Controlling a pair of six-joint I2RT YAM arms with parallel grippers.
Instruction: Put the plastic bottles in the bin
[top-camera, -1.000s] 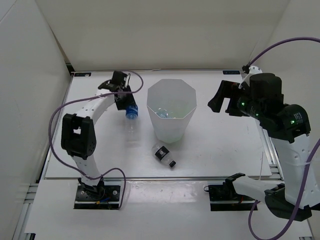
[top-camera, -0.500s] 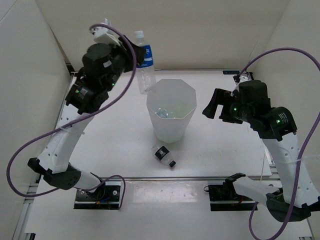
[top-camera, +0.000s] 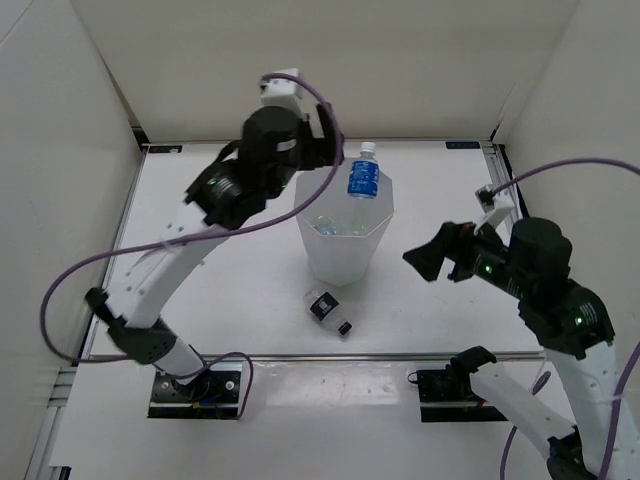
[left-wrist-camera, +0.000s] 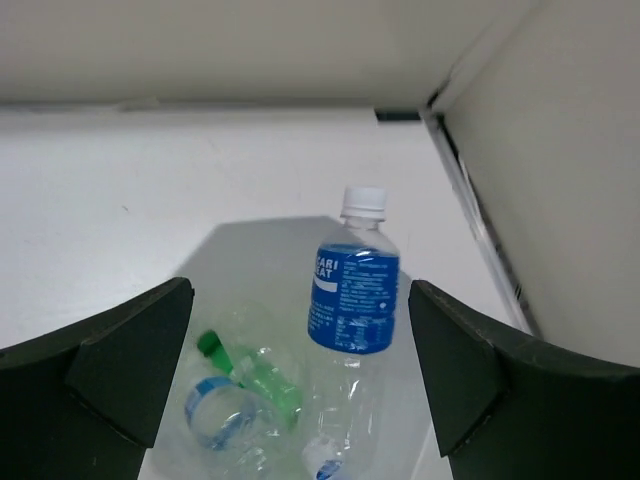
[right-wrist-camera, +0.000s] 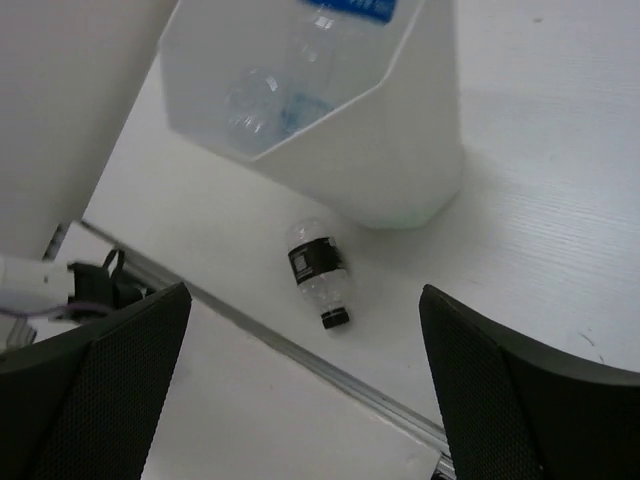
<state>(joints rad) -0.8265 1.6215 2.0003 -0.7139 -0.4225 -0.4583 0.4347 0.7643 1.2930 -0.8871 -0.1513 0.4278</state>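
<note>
Blue-labelled bottle (top-camera: 364, 180) sits upright in the bin (top-camera: 345, 262), its cap above the rim, untouched beyond the spread jaws of the left gripper (left-wrist-camera: 298, 287), up to its left. A short black-labelled bottle (top-camera: 328, 311) lies on the desk (top-camera: 220, 250) at the bin's 6 o'clock. The right gripper (top-camera: 437, 252) hovers released at 3 o'clock.

Translucent white bin (top-camera: 345, 258) at frame centre. Above its rim, blue-label bottle (top-camera: 362, 182): clear body, white lettering, white cap. Inside, seen from the left wrist: green bottle (left-wrist-camera: 262, 378), plus banded bottle (left-wrist-camera: 215, 415), clear with a light blue ring. Lower centre, short bottle (top-camera: 328, 311): clear, black label, black cap. White table (top-camera: 440, 190). Purple cables (top-camera: 44, 312). Arms (top-camera: 160, 270) white with black joints.
</note>
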